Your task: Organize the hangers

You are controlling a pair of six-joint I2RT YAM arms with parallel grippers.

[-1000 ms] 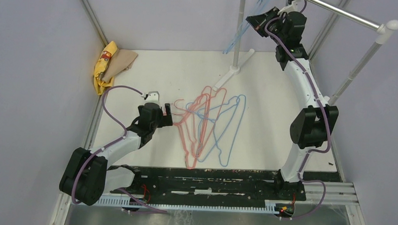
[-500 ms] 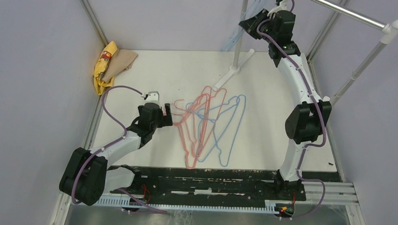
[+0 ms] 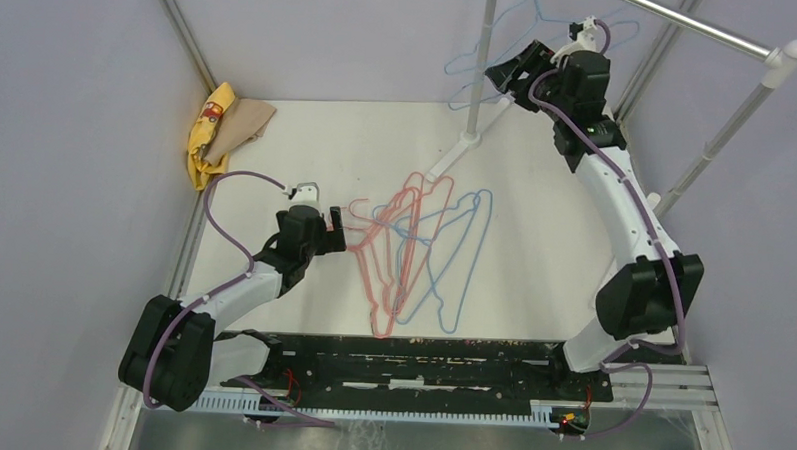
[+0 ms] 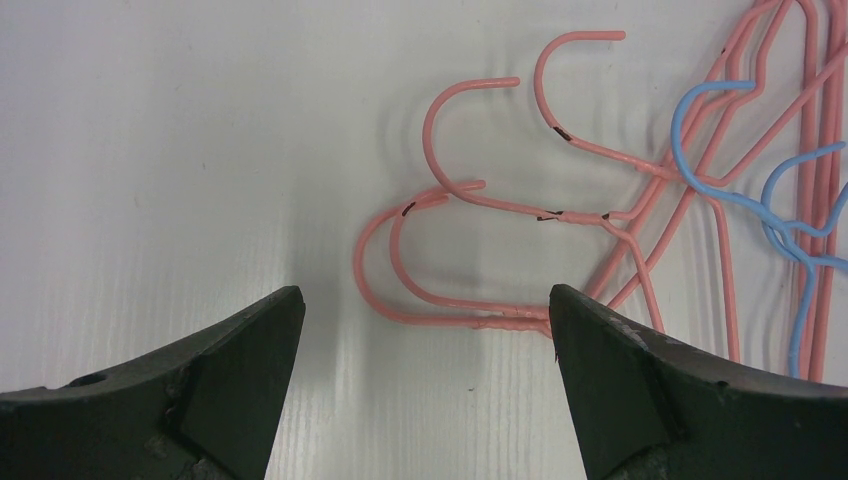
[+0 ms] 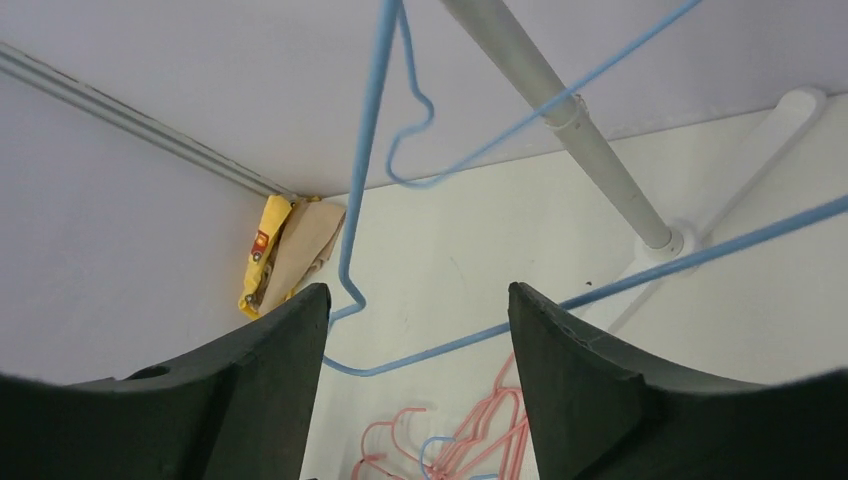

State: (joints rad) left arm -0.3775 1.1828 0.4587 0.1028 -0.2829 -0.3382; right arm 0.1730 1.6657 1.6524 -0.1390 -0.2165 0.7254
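White table (image 3: 307, 142): hangers (image 3: 406, 247) lie lengthwise near-far, hooks twd spread L claw (image 4: 425, 305); R claw (image 5: 415, 300) spread too.

Lying flat in one overlapping heap at the middle of the worktop (image 3: 307, 152): thin pink-red hangers (image 3: 390, 285), triangular, with hooks curled toward the left and far side. Tangled through the right part of that heap, light blue hangers (image 3: 473, 258) of the same wire shape, also flat. Suspended in the air at the far right, above the worktop: hanging blue hangers (image 5: 366, 150), tilted, their outlines crossing one another.
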